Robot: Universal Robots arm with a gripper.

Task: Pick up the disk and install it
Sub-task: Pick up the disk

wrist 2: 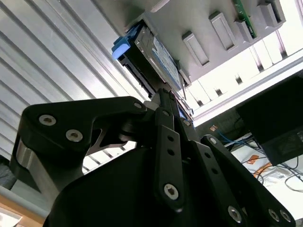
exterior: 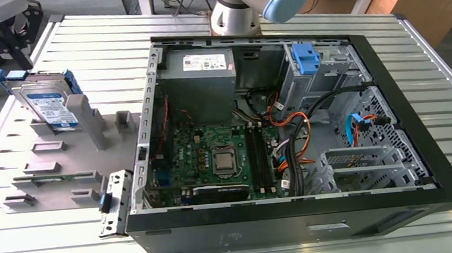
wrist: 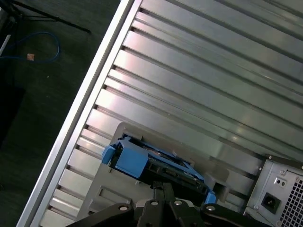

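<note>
— Disk?
— Disk (exterior: 50,108) stands on edge in the grey fixture (exterior: 5,151), by the worktop's (exterior: 438,88) edge at the exterior view's left, outside the computer case (exterior: 296,214).
— Gripper?
— Gripper (wrist 2: 165,94) at the disk's dark edge, fingers together.

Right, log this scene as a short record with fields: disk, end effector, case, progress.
disk: the disk stands on edge in the grey fixture, at the exterior view's left
end effector: the end effector is at the disk's blue-railed edge; contact unclear
case: the computer case lies open on the slatted table, motherboard exposed
progress: disk outside the case, not yet installed
</note>
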